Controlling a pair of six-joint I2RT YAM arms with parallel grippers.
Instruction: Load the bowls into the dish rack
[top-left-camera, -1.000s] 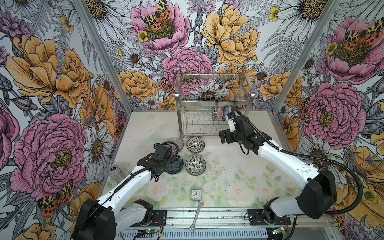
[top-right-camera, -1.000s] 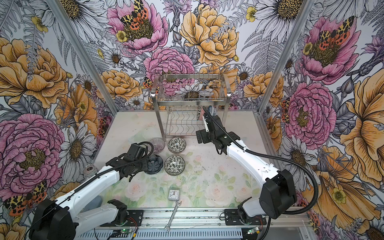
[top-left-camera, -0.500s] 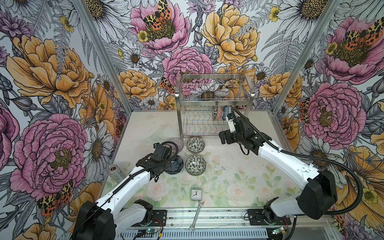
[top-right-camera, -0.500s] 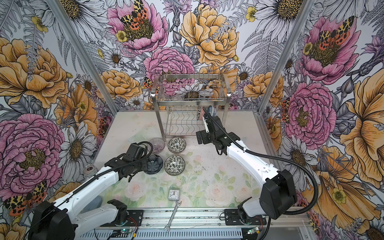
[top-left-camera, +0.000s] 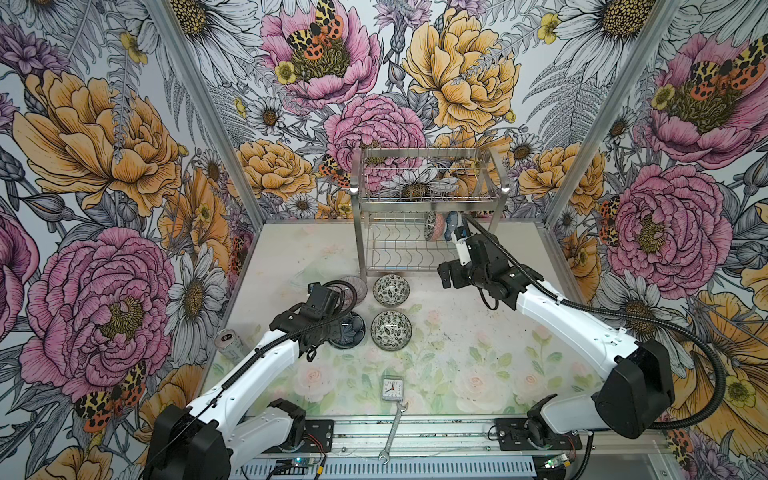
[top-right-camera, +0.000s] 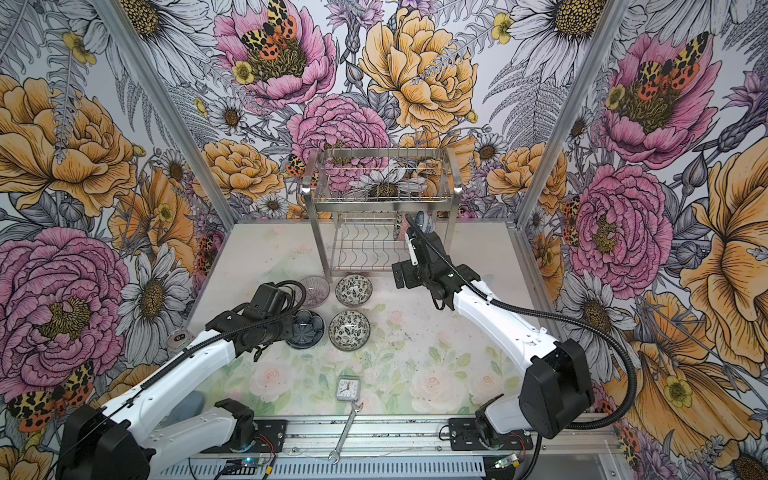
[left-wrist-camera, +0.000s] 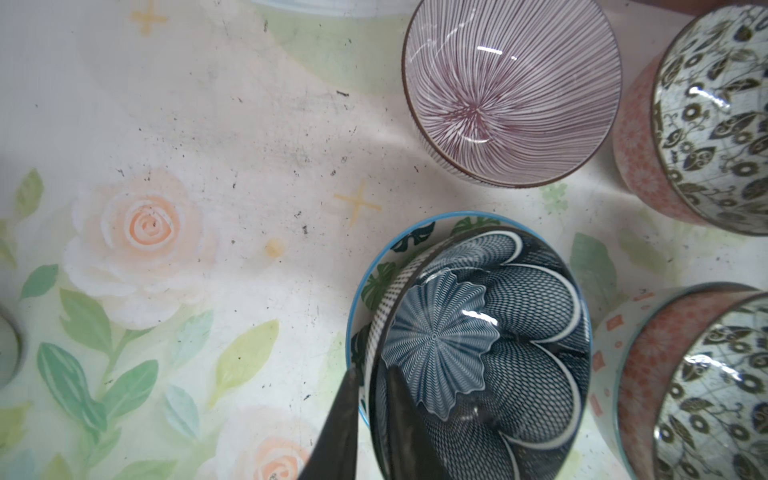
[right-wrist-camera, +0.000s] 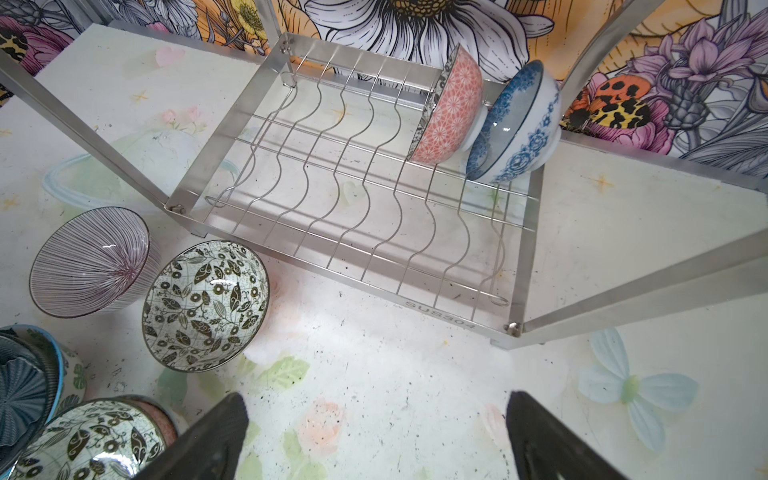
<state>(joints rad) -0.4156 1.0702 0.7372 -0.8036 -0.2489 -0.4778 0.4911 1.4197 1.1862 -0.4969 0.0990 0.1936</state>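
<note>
A dark blue petal bowl (left-wrist-camera: 490, 345) sits tilted inside a green leaf bowl (left-wrist-camera: 374, 286) on the mat. My left gripper (left-wrist-camera: 371, 374) straddles its rim, one finger inside and one outside, narrowly open, with a sliver of gap at the outer finger. Beside them stand a purple striped bowl (top-left-camera: 355, 286) and two black-white floral bowls (top-left-camera: 391, 288) (top-left-camera: 391, 330). The dish rack (top-left-camera: 428, 199) stands at the back. A pink bowl (right-wrist-camera: 451, 112) and a blue-white bowl (right-wrist-camera: 519, 129) lean on edge in its lower tier. My right gripper (right-wrist-camera: 376, 399) hovers wide open and empty before the rack.
A small clock (top-left-camera: 392, 388) and a wrench (top-left-camera: 392, 432) lie near the front edge. A drink can (top-left-camera: 227, 343) stands by the left wall. A pale oval is printed on the mat left of the rack's front leg. The rack's upper tier overhangs its lower one.
My left gripper's jaws have parted a little around the dark bowl's rim. My left arm has shifted slightly to the left with the dark bowl; my right arm and the other bowls stay where they were.
</note>
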